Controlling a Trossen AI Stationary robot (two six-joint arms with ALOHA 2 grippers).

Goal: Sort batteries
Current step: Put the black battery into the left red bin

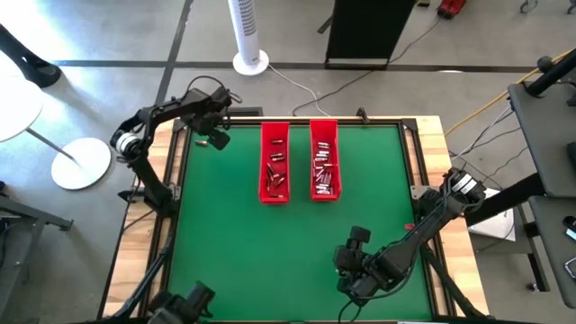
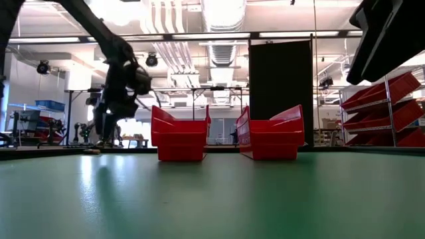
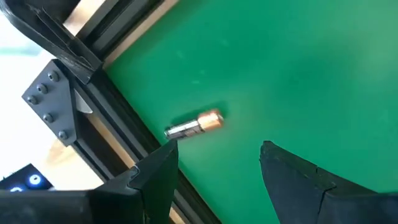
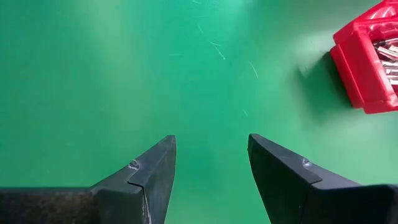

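Nearest the front edge of the green table [image 1: 270, 261], the right gripper [image 4: 211, 163] hung low over bare mat, its two dark fingers [image 4: 152, 168] spread apart with nothing between them. From above, that arm reached in from the right side and bent down toward the near right part of the table, well apart from everything else.

Farther back, in the middle of the mat, two long red trays stood side by side with a narrow gap between them. The left tray [image 1: 274, 163] held a scatter of darker batteries [image 1: 276, 165]; the right tray [image 1: 325, 160] held a denser pile of silvery ones [image 1: 325, 173]. A corner of the right tray, with pale cells inside, also showed at the edge of the right wrist's view.

Farthest off, at the far left corner, the left gripper [image 1: 213, 137] hovered over the mat just inside the dark table frame [image 3: 118, 112]. Its fingers [image 3: 158, 174] stood released and held nothing. Ahead of them a single battery [image 3: 194, 125] lay flat on the green surface, silvery along most of its body with a copper-coloured end, close to the frame and untouched by either finger.
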